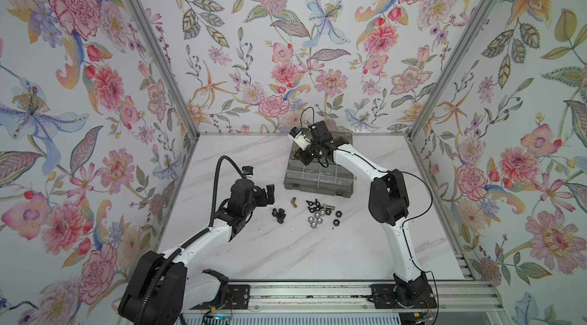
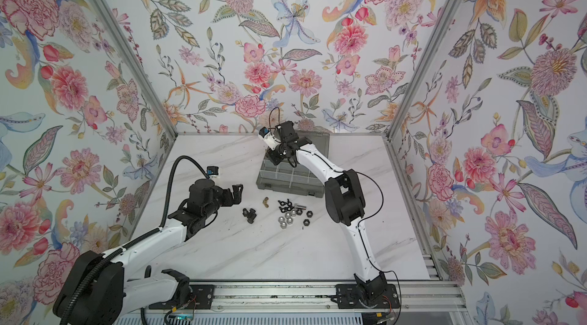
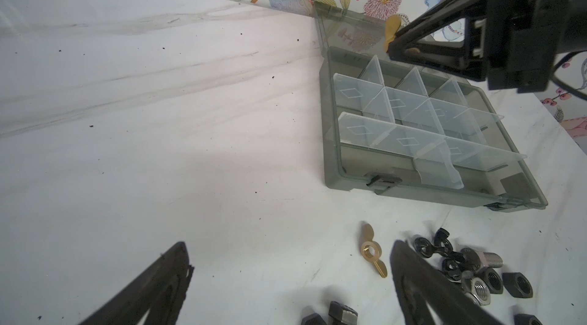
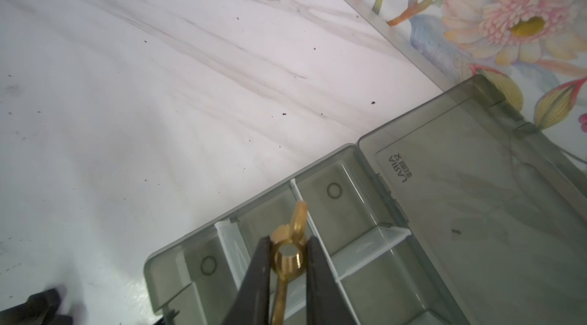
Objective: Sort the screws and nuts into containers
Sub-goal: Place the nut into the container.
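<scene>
- The left hand [image 1: 266, 195] hovers low over the white marbled worktop [image 1: 286, 250], its jaws spread wide and holding nothing; in the left wrist view the two dark fingers [image 3: 152, 285] frame bare surface.
- Just to the right of that hand, a small clump of black bolts [image 1: 279, 214] lies on the worktop, near the fingertips but not touching them.
- Further right, a loose brass wing nut [image 3: 370, 248] lies flat on its own, between the bolts and the main heap.
- The heap itself sits in front of the box: black wing nuts [image 1: 313, 204], a silver bolt [image 3: 486, 258], silver nuts [image 1: 316, 217] and black nuts [image 1: 336, 217] packed close together, well apart from either hand.
- Behind the heap, the smoky grey organiser box [image 1: 317, 191] stands with its lid [image 4: 476, 180] folded back against the wall, clear dividers [image 3: 374, 75] splitting it into compartments [image 4: 336, 199].
- The right hand [image 4: 287, 250] reaches over the box's far left corner, its jaws pinched on the held brass wing nut [image 4: 287, 255], gripping the threaded ring from both sides, with one wing pointing towards the hinge.
- The nut hangs above the row of compartments nearest the hinge, right over a divider; which compartment lies beneath it cannot be told.
</scene>
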Motion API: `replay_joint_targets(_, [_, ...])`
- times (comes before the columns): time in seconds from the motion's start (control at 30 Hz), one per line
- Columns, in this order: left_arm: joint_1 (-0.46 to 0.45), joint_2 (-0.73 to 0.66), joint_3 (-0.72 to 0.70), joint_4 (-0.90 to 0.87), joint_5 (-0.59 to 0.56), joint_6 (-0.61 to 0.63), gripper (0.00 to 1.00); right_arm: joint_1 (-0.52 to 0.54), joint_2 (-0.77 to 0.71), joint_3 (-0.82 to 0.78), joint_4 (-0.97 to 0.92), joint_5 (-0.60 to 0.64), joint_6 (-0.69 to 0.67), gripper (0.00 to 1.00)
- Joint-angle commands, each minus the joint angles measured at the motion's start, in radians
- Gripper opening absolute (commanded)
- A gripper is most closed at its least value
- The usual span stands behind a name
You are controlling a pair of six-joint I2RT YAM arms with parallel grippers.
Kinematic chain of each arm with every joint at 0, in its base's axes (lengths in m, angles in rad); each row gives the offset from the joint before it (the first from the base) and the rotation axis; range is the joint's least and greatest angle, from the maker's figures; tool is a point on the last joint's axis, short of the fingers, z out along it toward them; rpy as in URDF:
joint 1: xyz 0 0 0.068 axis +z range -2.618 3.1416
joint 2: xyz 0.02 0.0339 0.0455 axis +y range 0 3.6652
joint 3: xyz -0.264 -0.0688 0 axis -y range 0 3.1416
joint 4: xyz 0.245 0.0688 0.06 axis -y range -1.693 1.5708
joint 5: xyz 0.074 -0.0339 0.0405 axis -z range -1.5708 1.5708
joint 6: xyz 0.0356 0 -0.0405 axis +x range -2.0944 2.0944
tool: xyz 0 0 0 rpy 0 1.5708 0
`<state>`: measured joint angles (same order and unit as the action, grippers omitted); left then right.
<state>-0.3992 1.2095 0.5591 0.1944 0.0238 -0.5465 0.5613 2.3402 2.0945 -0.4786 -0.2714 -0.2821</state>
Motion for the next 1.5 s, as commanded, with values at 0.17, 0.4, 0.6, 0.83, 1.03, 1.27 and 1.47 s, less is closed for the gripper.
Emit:
replay_joint_targets(0.17, [0.006,-0.015,0.028,-0.001,0.013,0.008,0.99,0.007,0.070,0.042,-0.017,0.072,0.015,0.00])
replay_joint_targets(0.4, [0.007,-0.015,0.028,-0.003,0.013,0.008,0.99,0.011,0.078,0.015,-0.018,0.086,0.008,0.00])
replay_joint_targets(0.6, [0.006,-0.013,0.029,-0.005,0.018,0.005,0.99,0.015,0.076,0.008,-0.017,0.100,0.000,0.00])
replay_joint_targets(0.83, [0.005,-0.023,0.027,-0.009,0.016,0.004,0.99,0.014,0.074,0.019,-0.018,0.113,-0.003,0.00])
replay_joint_targets(1.03, [0.007,-0.030,0.020,-0.012,0.011,0.005,0.99,0.009,0.079,0.033,-0.018,0.115,0.000,0.00])
replay_joint_targets(1.27, [0.006,-0.025,0.022,-0.012,0.013,0.005,0.99,0.005,0.085,0.035,-0.018,0.112,0.001,0.01])
replay_joint_targets(1.47, [0.007,-0.018,0.025,-0.007,0.015,0.005,0.99,0.007,0.085,0.023,-0.018,0.097,0.001,0.02])
